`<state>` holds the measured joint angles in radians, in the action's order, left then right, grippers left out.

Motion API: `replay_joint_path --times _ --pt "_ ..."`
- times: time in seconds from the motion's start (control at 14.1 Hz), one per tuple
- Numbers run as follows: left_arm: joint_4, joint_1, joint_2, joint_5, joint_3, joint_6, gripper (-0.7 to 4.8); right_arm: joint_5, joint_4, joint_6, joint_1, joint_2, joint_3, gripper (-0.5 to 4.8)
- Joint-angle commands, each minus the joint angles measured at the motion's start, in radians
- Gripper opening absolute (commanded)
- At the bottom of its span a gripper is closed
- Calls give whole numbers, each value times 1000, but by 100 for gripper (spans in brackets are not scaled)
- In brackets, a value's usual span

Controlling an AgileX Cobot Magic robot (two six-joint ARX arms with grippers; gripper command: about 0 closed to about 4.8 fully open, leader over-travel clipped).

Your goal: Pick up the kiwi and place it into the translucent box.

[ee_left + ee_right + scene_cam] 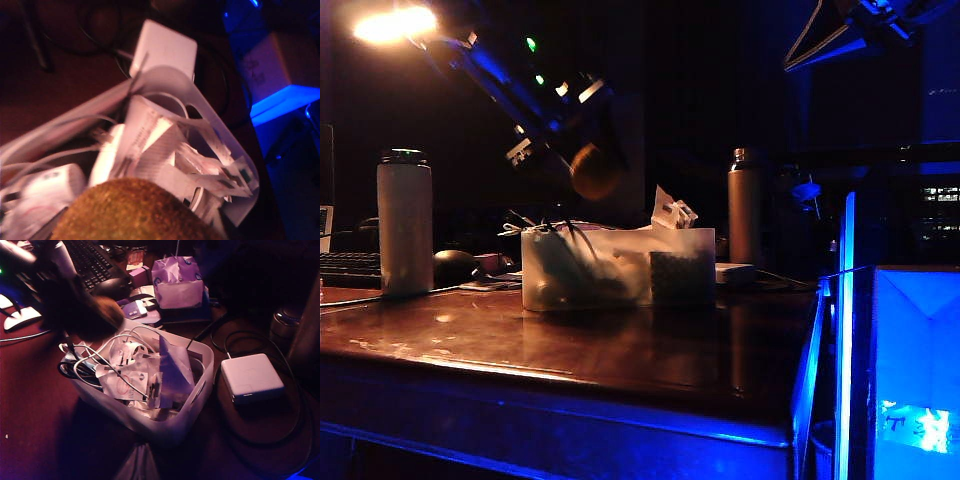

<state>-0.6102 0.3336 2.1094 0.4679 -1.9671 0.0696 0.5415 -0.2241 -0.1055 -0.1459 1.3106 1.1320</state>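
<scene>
Left gripper (pixel 582 160) is clamped on the kiwi (pixel 595 171), held in the air above the translucent box (pixel 617 267), toward its 9 o'clock end. Box is crammed with white cables (pixel 107 360), adapters and papers. Right gripper is shut and empty.

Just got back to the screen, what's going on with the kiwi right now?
The left gripper is holding the kiwi in the air, above the translucent box. The wrist view looks past the kiwi straight down into the box, which is full of cables and papers. The kiwi is not yet in the box. The right gripper is shut and empty; its camera only watches the box from the side, next to a white power adapter.
</scene>
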Motion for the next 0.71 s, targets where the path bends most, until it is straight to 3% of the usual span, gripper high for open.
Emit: replay_joint_path --times 0.07,0.43,0.5,0.71 --pt "25 3 -1 -28 -5 11 372 0 11 -3 -2 -4 7 -1" --pt "36 3 -1 -30 -5 16 382 0 11 -3 -2 -5 7 -1" --pt "43 3 -1 -30 -5 17 474 0 11 -3 -2 -5 7 -1" --pt "51 3 -1 -30 -5 17 479 0 11 -3 -2 -4 7 -1"
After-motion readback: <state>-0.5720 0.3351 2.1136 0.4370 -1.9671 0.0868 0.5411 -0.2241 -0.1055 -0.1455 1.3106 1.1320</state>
